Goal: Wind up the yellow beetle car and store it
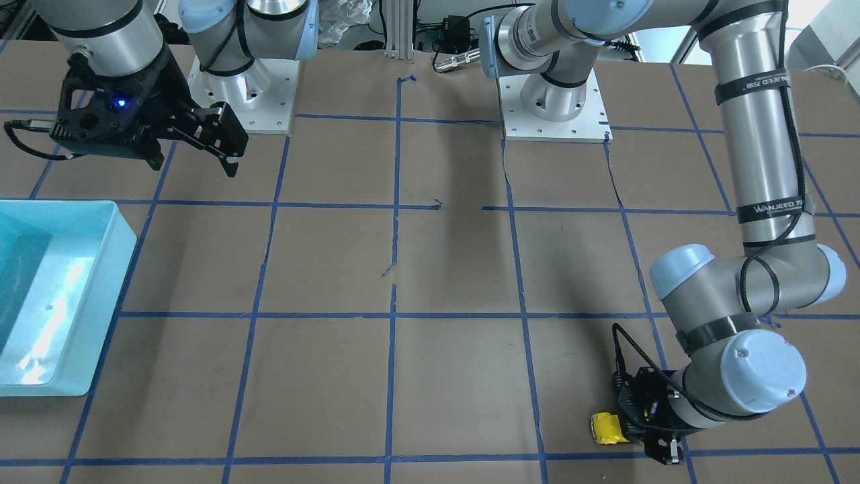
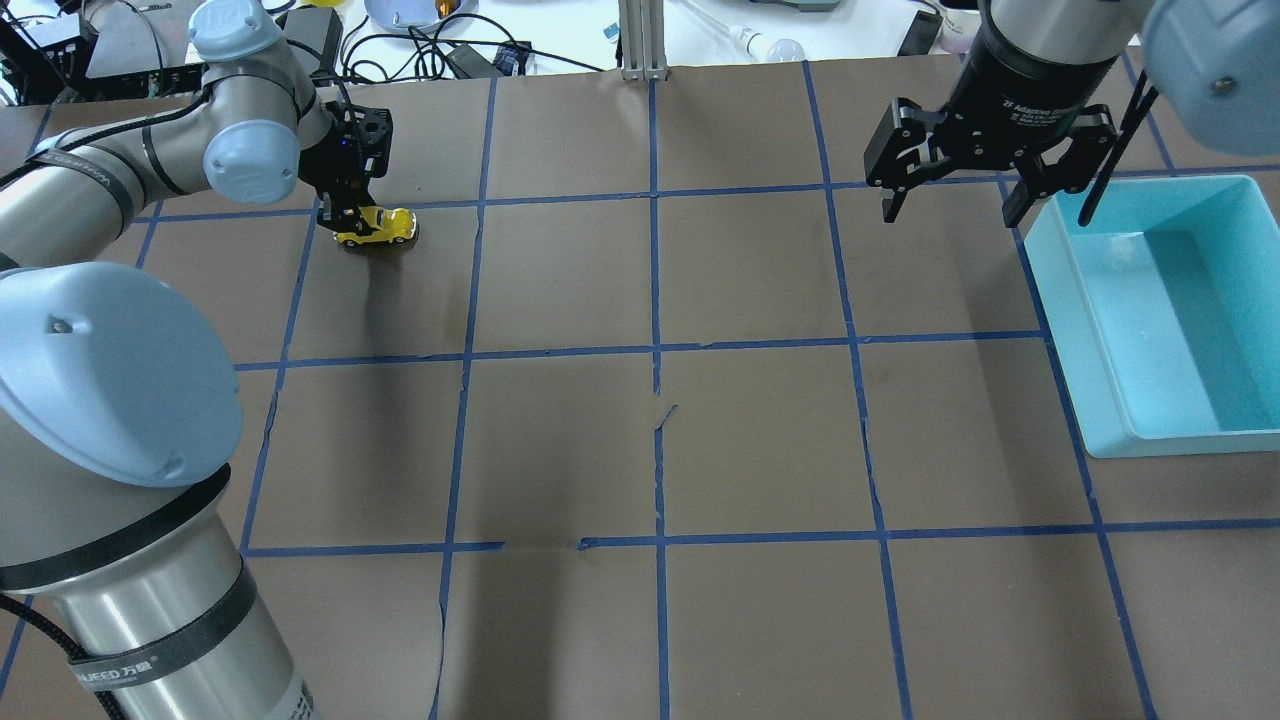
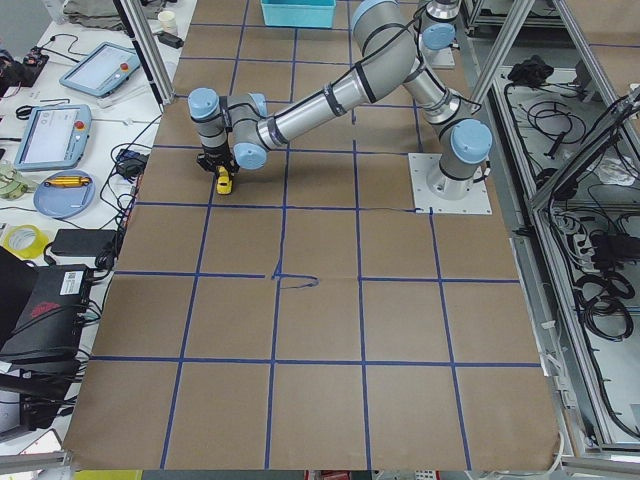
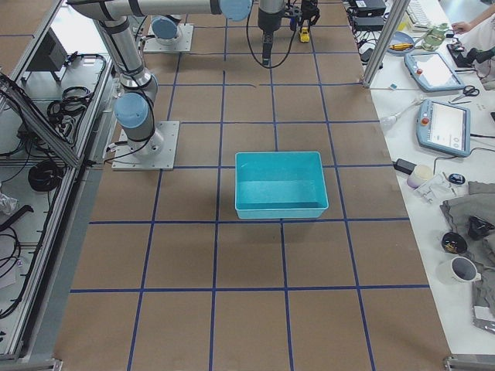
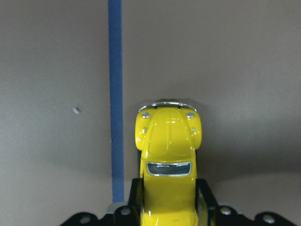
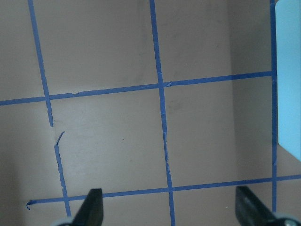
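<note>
Left gripper [image 2: 347,216]: jaws clamped on the rear of the yellow beetle car [image 5: 169,141].
Car position: on the table [image 2: 560,450], just beside a blue tape line [image 5: 115,94].
Right gripper [image 2: 950,215]: jaws spread wide, holding nothing, near the teal bin [image 2: 1065,320].

Around the fingers
Glossy yellow beetle toy car [image 5: 168,155] on the table [image 2: 760,440], clasped between left gripper's [image 2: 348,222] fingers [image 5: 135,200]; turquoise plastic bin [image 2: 1060,330] off to the right of right gripper's [image 2: 948,208] fingers [image 6: 94,207].

the glossy yellow beetle car [image 2: 385,226] sits wheels-down on the desk [image 2: 560,450] at ten o'clock in the overhead view, its rear pinched by the left claw [image 2: 348,222].
</note>
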You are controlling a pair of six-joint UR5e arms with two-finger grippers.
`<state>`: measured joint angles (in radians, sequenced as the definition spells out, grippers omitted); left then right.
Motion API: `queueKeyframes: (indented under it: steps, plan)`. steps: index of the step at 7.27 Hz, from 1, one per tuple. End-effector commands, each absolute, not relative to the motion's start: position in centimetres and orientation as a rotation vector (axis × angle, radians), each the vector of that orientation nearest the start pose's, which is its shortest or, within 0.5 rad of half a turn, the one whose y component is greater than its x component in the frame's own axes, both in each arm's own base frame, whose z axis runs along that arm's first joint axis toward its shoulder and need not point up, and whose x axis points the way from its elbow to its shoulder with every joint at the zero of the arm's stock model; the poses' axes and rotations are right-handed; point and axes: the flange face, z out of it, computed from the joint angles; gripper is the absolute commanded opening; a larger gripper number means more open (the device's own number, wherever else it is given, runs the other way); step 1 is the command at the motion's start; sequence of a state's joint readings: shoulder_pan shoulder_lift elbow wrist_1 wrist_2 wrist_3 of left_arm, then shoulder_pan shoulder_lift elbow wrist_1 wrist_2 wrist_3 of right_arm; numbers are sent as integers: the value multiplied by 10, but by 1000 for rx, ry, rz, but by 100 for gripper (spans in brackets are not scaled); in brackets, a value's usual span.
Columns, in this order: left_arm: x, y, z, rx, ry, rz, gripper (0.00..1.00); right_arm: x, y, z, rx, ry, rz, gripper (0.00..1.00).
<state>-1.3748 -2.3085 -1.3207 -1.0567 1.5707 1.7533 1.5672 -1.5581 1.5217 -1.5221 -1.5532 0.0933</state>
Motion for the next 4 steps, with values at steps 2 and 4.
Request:
queueKeyframes:
  steps: [2, 4]
  plan:
    - [17, -746, 196, 2184, 2228, -23, 0, 132, -497, 502, 144, 3126, 15, 100]
    - [20, -747, 200, 2175, 2229, -28, 14, 133, -496, 509, 148, 3119, -6, 100]
